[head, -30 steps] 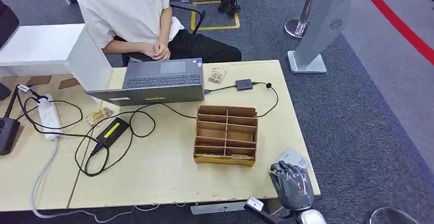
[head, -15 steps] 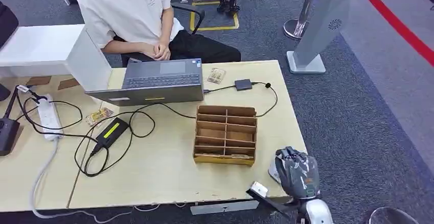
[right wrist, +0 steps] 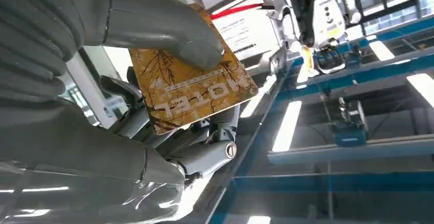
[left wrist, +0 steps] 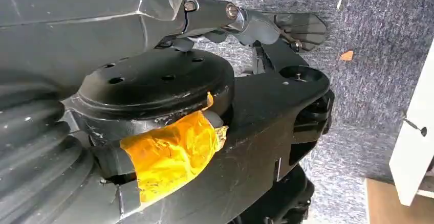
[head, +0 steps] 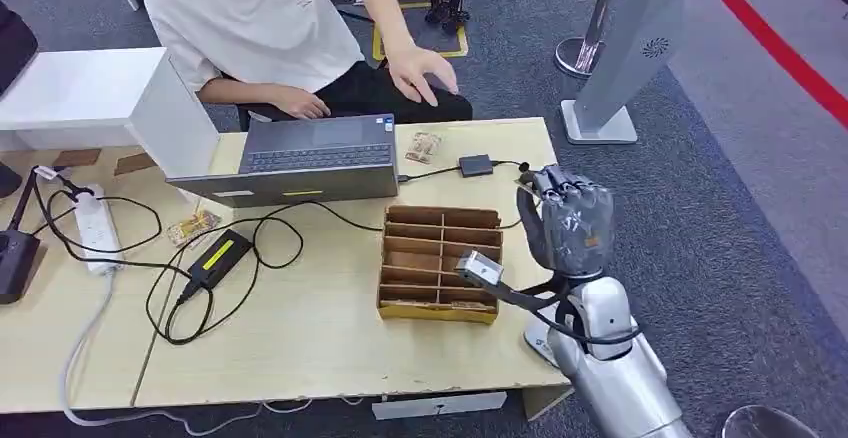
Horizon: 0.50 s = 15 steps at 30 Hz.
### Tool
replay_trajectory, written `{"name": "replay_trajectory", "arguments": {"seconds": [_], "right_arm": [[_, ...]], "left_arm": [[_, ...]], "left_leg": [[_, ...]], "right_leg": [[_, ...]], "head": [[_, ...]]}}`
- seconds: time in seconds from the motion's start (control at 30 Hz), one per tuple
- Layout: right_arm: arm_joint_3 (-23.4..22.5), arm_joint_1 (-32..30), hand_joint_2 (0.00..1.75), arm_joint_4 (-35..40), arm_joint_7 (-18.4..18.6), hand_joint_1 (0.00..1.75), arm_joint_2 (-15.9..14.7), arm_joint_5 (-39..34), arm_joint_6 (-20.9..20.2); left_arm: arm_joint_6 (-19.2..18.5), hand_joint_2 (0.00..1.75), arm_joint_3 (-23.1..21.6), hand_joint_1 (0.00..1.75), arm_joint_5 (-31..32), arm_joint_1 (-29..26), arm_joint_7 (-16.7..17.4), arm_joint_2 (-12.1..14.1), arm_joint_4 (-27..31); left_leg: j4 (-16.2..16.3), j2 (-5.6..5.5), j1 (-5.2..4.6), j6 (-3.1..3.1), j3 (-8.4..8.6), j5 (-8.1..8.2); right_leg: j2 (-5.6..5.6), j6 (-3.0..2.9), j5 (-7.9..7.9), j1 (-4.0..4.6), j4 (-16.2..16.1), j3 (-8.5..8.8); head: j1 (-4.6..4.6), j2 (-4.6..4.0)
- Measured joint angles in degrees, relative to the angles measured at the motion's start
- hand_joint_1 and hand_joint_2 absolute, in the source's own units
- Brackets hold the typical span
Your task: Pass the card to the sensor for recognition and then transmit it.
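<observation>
While the right robot hand (head: 567,220) is raised above the bench's (head: 320,338) right edge, back of the hand toward the head camera, the right wrist view shows what it carries: a golden-brown card (right wrist: 190,93) printed with dark branching lines and pale lettering, pinched between the thick grey thumb (right wrist: 169,35) on its face and the darker fingers (right wrist: 153,127) behind it. Seen from the head, the fingers are curled in and the card itself is hidden behind them.

Just inboard of the raised hand, toward the bench's front right corner, stands a brown cardboard organiser (head: 441,263) with several slotted rows. Beyond it, near the far right corner, a small dark sensor box (head: 477,166) lies on the wood, a black cable running from it. A grey laptop (head: 305,158) sits along the far edge, and behind it a person in a white shirt (head: 255,18) is seated, one hand (head: 420,66) held out over the far edge. A black power brick (head: 220,256) and a white power strip (head: 95,226) lie toward the left side.

The left robot hand's state I cannot tell.
</observation>
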<state>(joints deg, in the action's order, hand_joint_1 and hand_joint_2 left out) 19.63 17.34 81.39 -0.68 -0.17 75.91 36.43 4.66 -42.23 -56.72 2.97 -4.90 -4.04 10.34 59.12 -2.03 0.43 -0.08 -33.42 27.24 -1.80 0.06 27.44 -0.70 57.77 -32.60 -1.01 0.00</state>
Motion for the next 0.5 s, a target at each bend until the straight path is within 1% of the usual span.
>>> {"name": "replay_trajectory", "arguments": {"seconds": [0.07,0.13,0.17,0.23,0.3,0.4,0.5], "right_arm": [[2.1,3.4,1.75,-2.8,0.5,1.75,0.2,1.4,-1.2],[4.6,8.2,1.75,-7.8,2.1,1.75,1.3,3.3,-2.8],[5.8,10.7,1.75,-10.5,3.1,1.75,2.1,4.0,-3.2],[8.5,16.2,1.75,-18.4,5.1,1.75,4.6,5.2,-3.4],[10.2,20.5,1.75,-24.5,6.3,1.75,6.9,5.4,-3.3],[11.7,25.1,1.75,-32.3,7.2,1.75,9.7,5.6,-3.4],[12.8,27.6,1.75,-37.0,7.2,1.75,11.6,5.4,-3.5]], "left_arm": [[0.0,1.75,-0.8,0.0,0.9,0.1,0.1,0.0,0.0],[-0.1,1.75,-1.6,0.0,1.8,0.4,0.8,0.0,0.0],[0.2,1.75,-1.9,0.0,2.1,0.8,1.9,0.0,0.0],[0.6,1.75,-3.1,0.0,3.0,1.9,4.9,0.0,-0.1],[0.7,1.75,-4.1,0.0,3.8,2.7,6.2,0.0,-0.1],[1.0,1.75,-5.3,0.0,4.5,3.0,6.6,0.0,-0.1],[0.9,1.75,-6.0,0.0,4.6,3.1,6.8,0.0,-0.1]], "left_leg": [[0.0,0.12,-0.01,-0.01,-0.04,0.0],[0.0,0.16,-0.01,-0.02,0.06,-0.02],[0.0,0.14,-0.01,-0.06,0.05,-0.07],[0.0,0.02,0.0,-0.11,0.01,-0.21],[0.0,-0.07,0.03,-0.16,0.0,-0.25],[0.0,-0.07,0.04,-0.19,-0.01,-0.26],[0.0,-0.03,0.03,-0.2,-0.03,-0.25]], "right_leg": [[-0.12,0.0,-0.01,0.0,0.0,-0.04],[-0.15,-0.01,-0.04,0.0,0.0,-0.04],[-0.14,0.0,-0.05,0.0,0.0,-0.06],[-0.08,-0.04,-0.1,0.0,0.1,-0.11],[-0.04,-0.09,-0.14,0.0,0.1,-0.12],[-0.04,-0.1,-0.15,0.01,0.2,-0.16],[-0.06,-0.1,-0.15,0.0,0.2,-0.21]], "head": [[0.02,0.02],[0.0,0.0],[0.0,0.0],[0.0,0.0],[0.0,0.0],[0.0,0.0],[0.02,0.0]]}}
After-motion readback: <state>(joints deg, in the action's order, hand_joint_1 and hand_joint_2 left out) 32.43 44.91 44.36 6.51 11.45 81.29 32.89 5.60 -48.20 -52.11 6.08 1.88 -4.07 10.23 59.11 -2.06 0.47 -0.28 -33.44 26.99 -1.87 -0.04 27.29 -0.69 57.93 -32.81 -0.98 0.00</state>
